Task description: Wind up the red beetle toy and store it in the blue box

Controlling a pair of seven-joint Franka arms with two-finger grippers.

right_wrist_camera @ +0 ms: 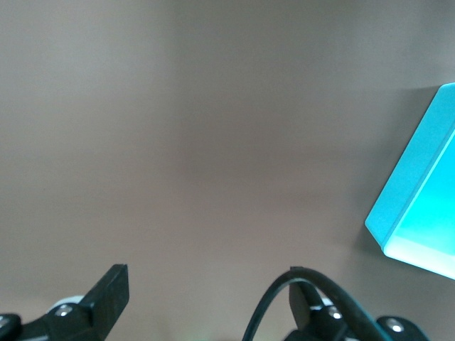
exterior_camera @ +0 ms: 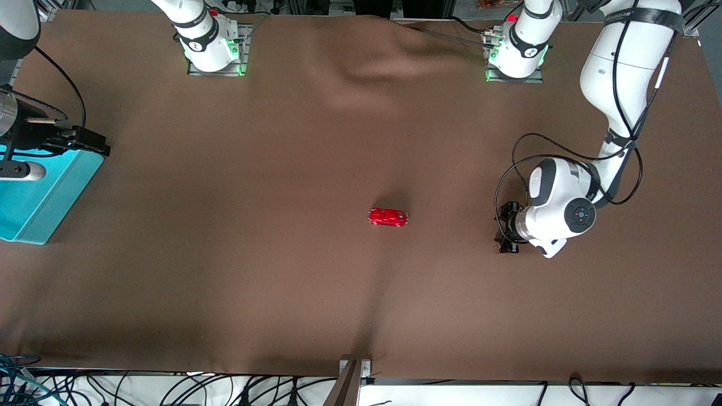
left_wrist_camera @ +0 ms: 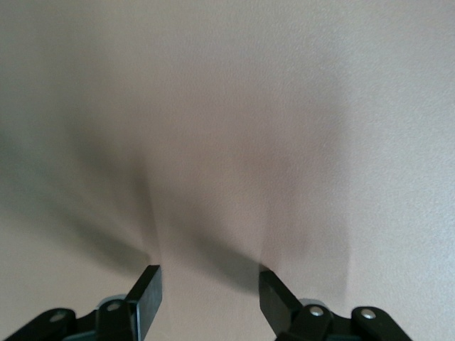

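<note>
L gripper (exterior_camera: 503, 230), fingers apart w/ nothing between, hovering toward left arm's end from red beetle toy (exterior_camera: 388, 217) — should be squaring up on its sides; R gripper (right_wrist_camera: 206, 302) waiting, fingers apart, by blue box (exterior_camera: 39, 194)

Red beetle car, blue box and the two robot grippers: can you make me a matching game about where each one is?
Things:
1. red beetle toy
2. blue box
3. left gripper
4. right gripper

Places or states:
A. at the right arm's end of the table
B. open, holding nothing, by the blue box
C. alone on the brown cloth in the middle of the table
D. open, holding nothing, low over the cloth between the toy and the left arm's end

Pairs: 1-C, 2-A, 3-D, 4-B
</note>
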